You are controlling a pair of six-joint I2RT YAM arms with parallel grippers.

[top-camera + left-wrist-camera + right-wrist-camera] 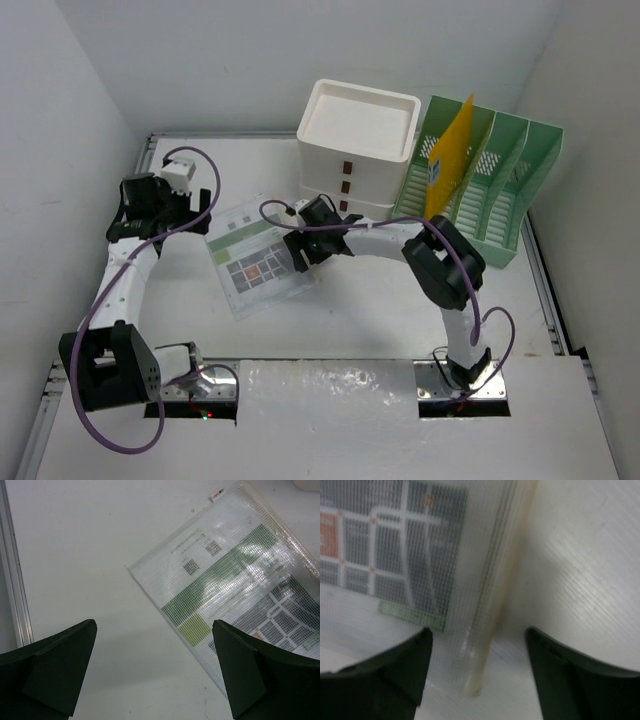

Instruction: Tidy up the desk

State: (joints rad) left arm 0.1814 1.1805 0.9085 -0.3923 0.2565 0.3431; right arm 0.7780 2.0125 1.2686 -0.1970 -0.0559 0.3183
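Both left pincer (154, 630) and right pincer (477, 635) gape; pouch (258, 258) lies diagonally on desk (350, 310).

Five things in front of me, one of each kind.
I count one desk (370, 310), one white drawer box (358, 150) showing three drawer pulls, one green file rack (500, 200), one yellow folder (450, 160) standing in it, and one clear mesh pouch (258, 262) with a single printed sheet inside.
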